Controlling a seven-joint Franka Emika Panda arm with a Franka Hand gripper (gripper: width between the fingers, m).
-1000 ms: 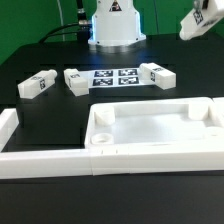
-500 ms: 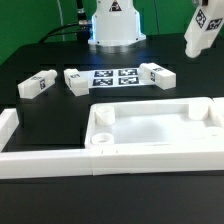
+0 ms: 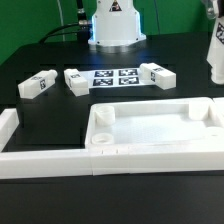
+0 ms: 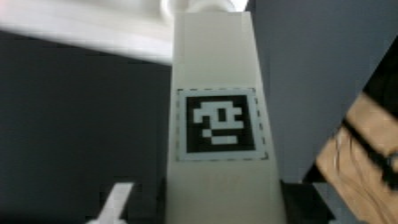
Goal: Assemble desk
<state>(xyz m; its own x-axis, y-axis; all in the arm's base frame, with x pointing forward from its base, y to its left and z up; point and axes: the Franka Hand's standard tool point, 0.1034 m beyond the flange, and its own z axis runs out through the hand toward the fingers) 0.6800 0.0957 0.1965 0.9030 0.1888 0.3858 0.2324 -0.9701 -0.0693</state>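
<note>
Leg (image 3: 214, 58) in gripper (image 4: 214, 208), fingers closed on it. Long axis near upright, tagged face toward wrist camera. Hangs at exterior view's far right edge, clear above table (image 3: 50, 115).

Desk top (image 3: 150, 152) flat on table, hollow side up, below leg and to its left. Far right corner socket (image 3: 201, 106) lies lower than leg's bottom end and slightly left: likely target, calls for small shift left, then straight drop.

Loose legs (image 3: 75, 80) and marker board (image 3: 115, 76) behind desk top, close together. Rails (image 3: 40, 160) near left. Nothing seen in path.
</note>
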